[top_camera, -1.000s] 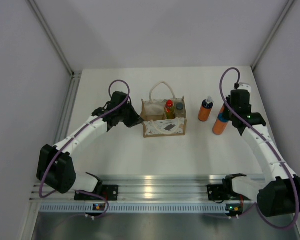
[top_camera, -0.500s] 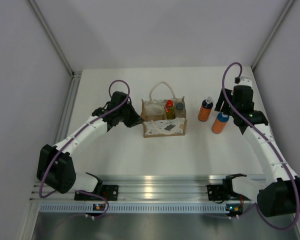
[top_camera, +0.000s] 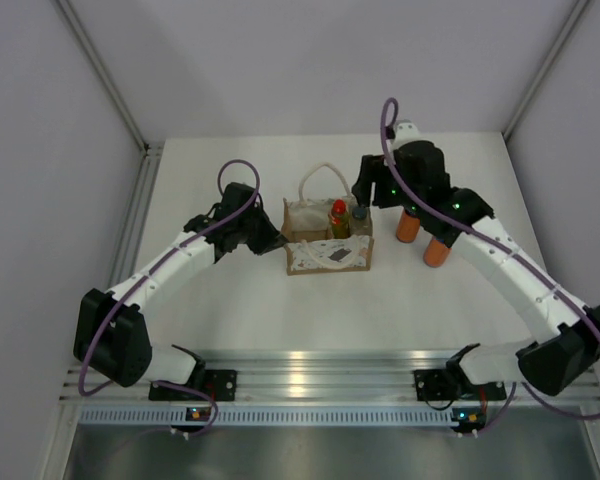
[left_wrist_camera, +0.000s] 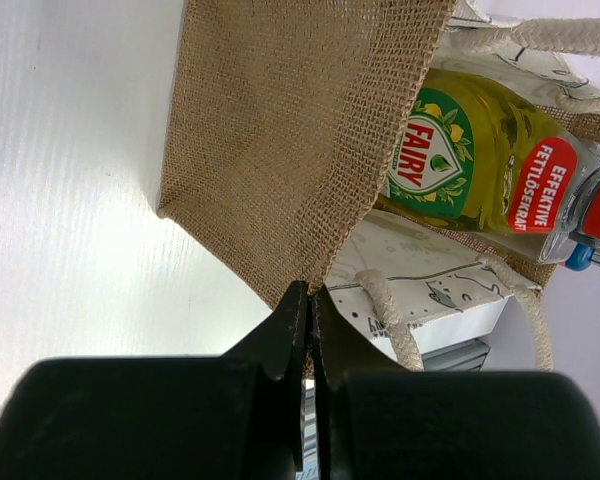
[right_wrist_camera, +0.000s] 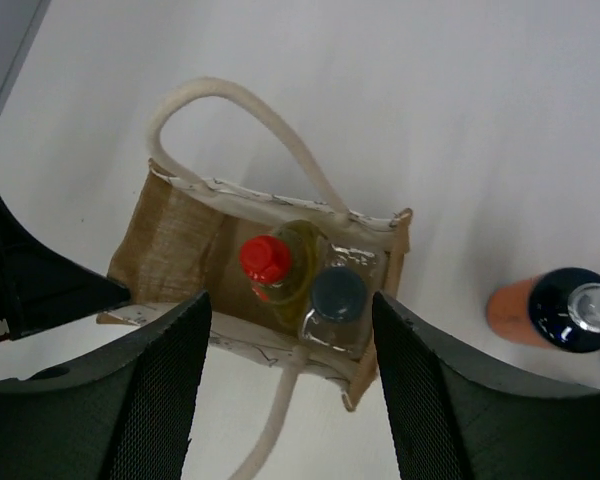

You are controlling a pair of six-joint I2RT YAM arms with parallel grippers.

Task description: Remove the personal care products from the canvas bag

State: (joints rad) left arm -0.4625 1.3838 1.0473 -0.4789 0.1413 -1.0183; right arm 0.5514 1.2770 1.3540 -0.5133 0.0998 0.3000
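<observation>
The tan canvas bag (top_camera: pixel 327 245) stands mid-table with its rope handles (right_wrist_camera: pixel 230 110) loose. Inside it stand a yellow bottle with a red cap (right_wrist_camera: pixel 266 259) and a clear bottle with a dark grey cap (right_wrist_camera: pixel 337 294). My left gripper (left_wrist_camera: pixel 310 292) is shut on the bag's left burlap edge (left_wrist_camera: pixel 280 150), and the yellow bottle (left_wrist_camera: pixel 460 160) shows behind it. My right gripper (right_wrist_camera: pixel 288 312) hovers open above the bag's right half, over the two caps, holding nothing. Two orange bottles with blue tops (top_camera: pixel 408 227) (top_camera: pixel 438 251) stand on the table right of the bag.
The white table (top_camera: pixel 280 310) is walled in by grey panels left and right. An aluminium rail (top_camera: pixel 310 385) with the arm bases runs along the near edge. The right arm's forearm (top_camera: pixel 480 240) reaches over the orange bottles.
My right gripper opened and left an orange bottle standing at the right, then swung left to hang over the bag. The left gripper and the bag have not moved.
</observation>
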